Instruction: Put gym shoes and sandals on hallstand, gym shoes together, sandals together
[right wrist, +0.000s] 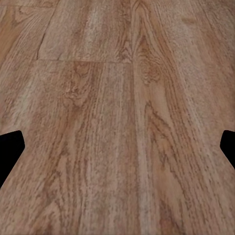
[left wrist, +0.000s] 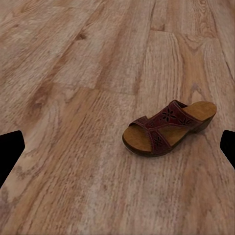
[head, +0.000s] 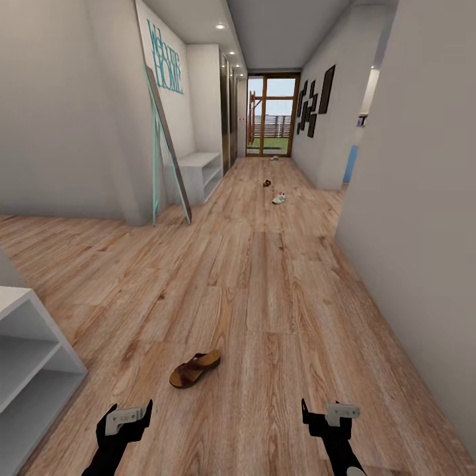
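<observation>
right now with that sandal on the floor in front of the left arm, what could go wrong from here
1. The near sandal lies flat on the corridor floor; the open left gripper may nudge it rather than clamp it.
2. The other sandal and a gym shoe sit far down the corridor, and rolling there risks clipping the teal frame.

Both arms low, fingers (head: pixel 125 418) spread apart.

Both arms are matte black. The left gripper (head: pixel 125 414) and the right gripper (head: pixel 330 410) each carry a pale grey block with small dark marks, flanked by pointed black fingers (left wrist: pixel 11 152).
</observation>
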